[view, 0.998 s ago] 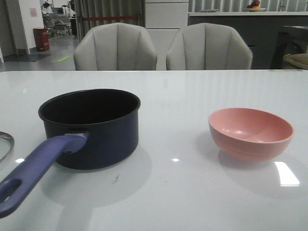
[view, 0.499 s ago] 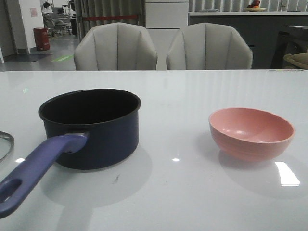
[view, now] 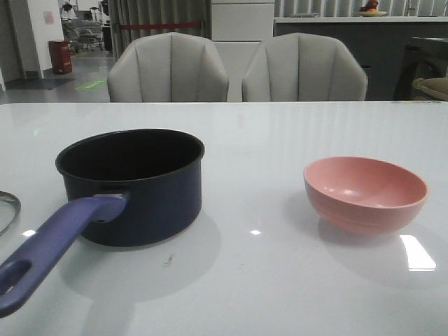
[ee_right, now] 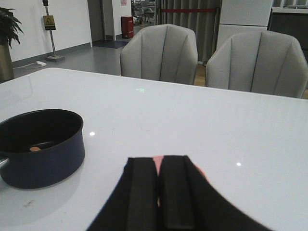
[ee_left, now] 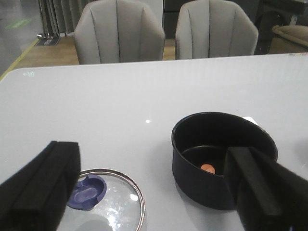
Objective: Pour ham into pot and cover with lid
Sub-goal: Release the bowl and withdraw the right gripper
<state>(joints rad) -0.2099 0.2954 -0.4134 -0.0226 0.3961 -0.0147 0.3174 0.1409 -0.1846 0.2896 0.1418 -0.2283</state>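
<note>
The dark navy pot [view: 133, 185] stands at the table's left, its purple-blue handle [view: 52, 241] pointing to the near left. One orange-pink ham chunk [ee_left: 207, 168] lies on its black bottom and also shows in the right wrist view [ee_right: 34, 148]. The glass lid [ee_left: 120, 202] with its blue knob [ee_left: 86, 192] lies flat on the table beside the pot [ee_left: 224, 159]; only its rim [view: 8, 210] shows in the front view. My left gripper [ee_left: 150, 159] is open wide above lid and pot. My right gripper [ee_right: 159, 166] is shut, empty, over the pink bowl [ee_right: 201, 172].
The pink bowl [view: 365, 194] stands at the right and looks empty from the front. Two grey chairs [view: 168, 68] stand behind the table's far edge. Neither arm shows in the front view.
</note>
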